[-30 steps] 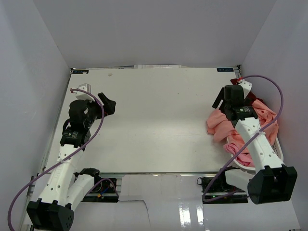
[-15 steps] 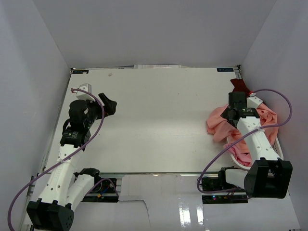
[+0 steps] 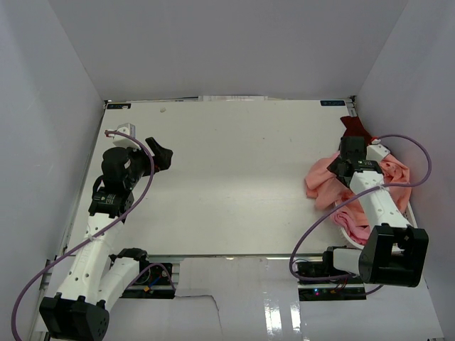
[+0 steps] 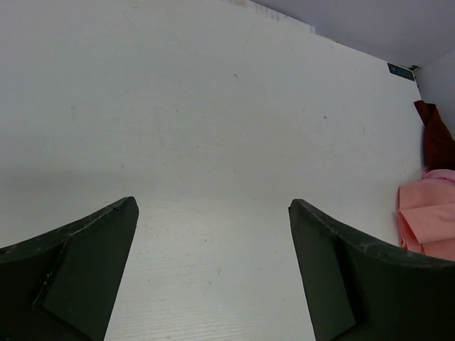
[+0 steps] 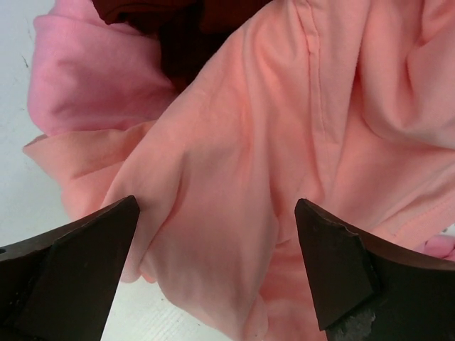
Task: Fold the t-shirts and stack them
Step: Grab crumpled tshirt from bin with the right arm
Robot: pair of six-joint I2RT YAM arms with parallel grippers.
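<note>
- left gripper (image 4: 212, 213): jaws spread wide with nothing between them; I see it over the bare left side of the table (image 3: 234, 177), well apart from any cloth
- right gripper (image 5: 217, 206): jaws spread wide, directly over the heap, with salmon cloth showing between the two fingers; I cannot tell whether the tips touch the fabric
- t-shirts (image 3: 323, 181): one unfolded, bunched heap at the right edge of the table, part spilling onto the tabletop, part lying in the basket (image 3: 411, 210)
- salmon-pink t-shirt (image 5: 298, 128): uppermost in the heap, creased, a stitched seam running down it; fills most of my right wrist view
- lighter pink t-shirt (image 5: 92, 85): just beside the salmon one, touching it, on the side towards the open table
- dark maroon t-shirt (image 5: 178, 28): at the far end of the heap, touching both pink shirts
- basket: white, slotted, against the right wall; mostly hidden by cloth and the right arm
- table: white, flat
</note>
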